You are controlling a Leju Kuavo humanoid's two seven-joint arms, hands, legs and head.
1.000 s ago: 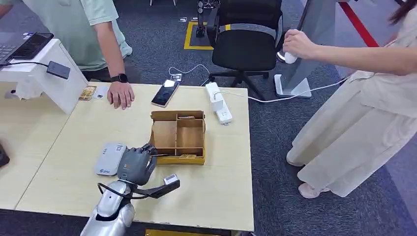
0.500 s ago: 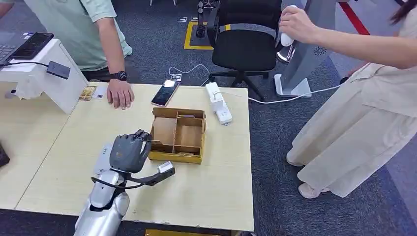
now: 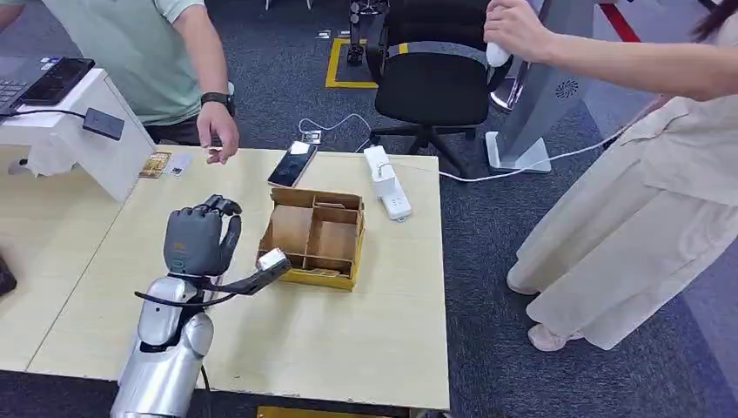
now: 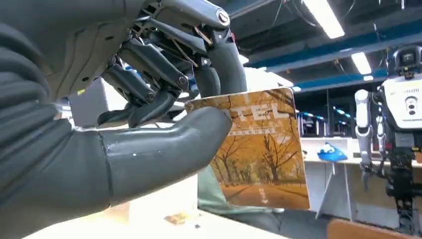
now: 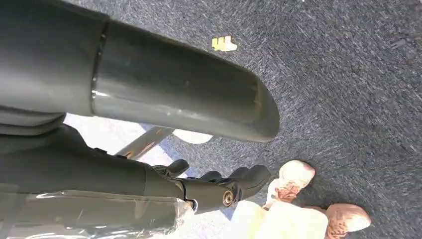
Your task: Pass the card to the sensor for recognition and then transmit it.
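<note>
My left hand (image 3: 198, 242) is raised above the wooden table (image 3: 374, 331), its back toward the head camera, just left of the wooden compartment box (image 3: 313, 237). In the left wrist view the left hand (image 4: 149, 124) pinches a card (image 4: 263, 164) printed with autumn trees between thumb and fingers, and the card stands upright. My forearm covers the white card reader. The right hand (image 5: 99, 169) hangs over the grey carpet with its thumb and fingers apart and nothing in it.
A person's hand (image 3: 218, 131) hovers over the table's far edge near small cards (image 3: 157, 164). A phone (image 3: 292, 164) and a power strip (image 3: 387, 183) lie behind the box. A white stand (image 3: 96, 148) is at the left. Another person (image 3: 644, 174) stands to the right.
My left hand has risen and moved left, away from the box, carrying the card. The far person's hand has lifted off the table. The right person's hand has gone higher.
</note>
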